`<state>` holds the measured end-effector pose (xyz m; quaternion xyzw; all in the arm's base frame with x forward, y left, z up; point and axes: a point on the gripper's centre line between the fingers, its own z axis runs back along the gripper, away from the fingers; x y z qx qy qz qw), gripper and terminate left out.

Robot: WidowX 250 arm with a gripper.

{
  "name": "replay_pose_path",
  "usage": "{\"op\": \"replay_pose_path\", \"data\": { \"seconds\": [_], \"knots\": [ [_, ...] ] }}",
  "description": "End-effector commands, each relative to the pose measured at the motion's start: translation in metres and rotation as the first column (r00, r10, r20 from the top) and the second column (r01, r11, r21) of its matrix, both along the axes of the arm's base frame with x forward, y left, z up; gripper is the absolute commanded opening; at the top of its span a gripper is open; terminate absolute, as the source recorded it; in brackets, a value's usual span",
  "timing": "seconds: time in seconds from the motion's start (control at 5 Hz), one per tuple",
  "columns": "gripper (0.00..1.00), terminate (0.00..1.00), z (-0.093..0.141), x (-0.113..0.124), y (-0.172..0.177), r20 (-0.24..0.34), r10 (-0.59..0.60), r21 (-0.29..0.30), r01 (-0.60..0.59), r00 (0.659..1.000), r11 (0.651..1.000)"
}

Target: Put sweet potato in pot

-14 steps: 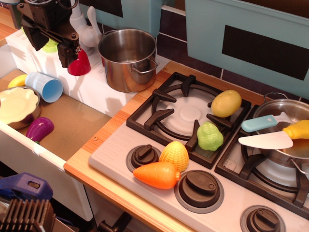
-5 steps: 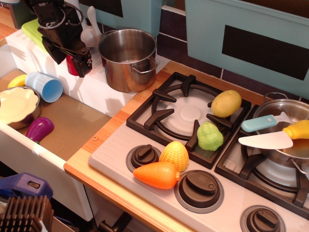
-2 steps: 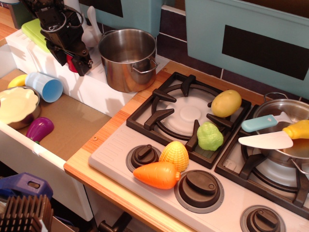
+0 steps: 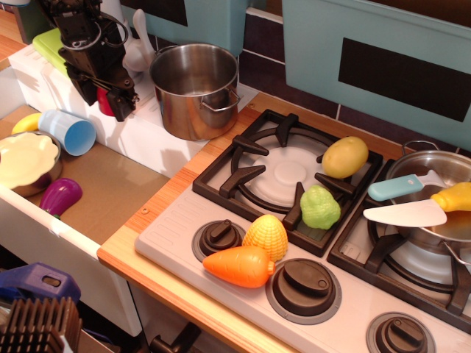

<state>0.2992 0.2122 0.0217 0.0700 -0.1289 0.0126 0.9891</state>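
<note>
**Gripper on sweet potato, left of steel pot**

Landmark: the pot, a tall cylinder of shiny stainless steel with a loop handle on its right wall, standing on the white ledge. Its inside looks bare.

Gripper: black, boxy, with cabling on its body, just left of the pot. Its fingers are clamped on the sweet potato, glossy red plastic, mostly hidden; only a sliver shows between the dark fingers. Whether it touches the ledge cannot be told.

Left of the pot and lower, in the brown sink tray: a pale blue cup lying on its side, a cream bowl with a wavy rim, and a glossy purple eggplant.

Right of the pot, on the black stove grate: a smooth yellow-green potato and a bumpy light green vegetable. In front of the grate, a ridged yellow corn touches a smooth orange carrot.

Far right of the pot: a shallower steel pan holding a white knife.
</note>
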Motion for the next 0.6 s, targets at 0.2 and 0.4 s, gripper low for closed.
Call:
{"op": "replay_pose_path", "data": {
  "seconds": [0.2,0.4],
  "knots": [
    [0.00,0.00,0.073,-0.012,-0.019,0.040,0.068,0.107,-0.071,0.997,0.992],
    [0.00,0.00,0.098,-0.013,-0.034,0.070,0.060,0.136,-0.069,0.996,0.988]
  ]
}}
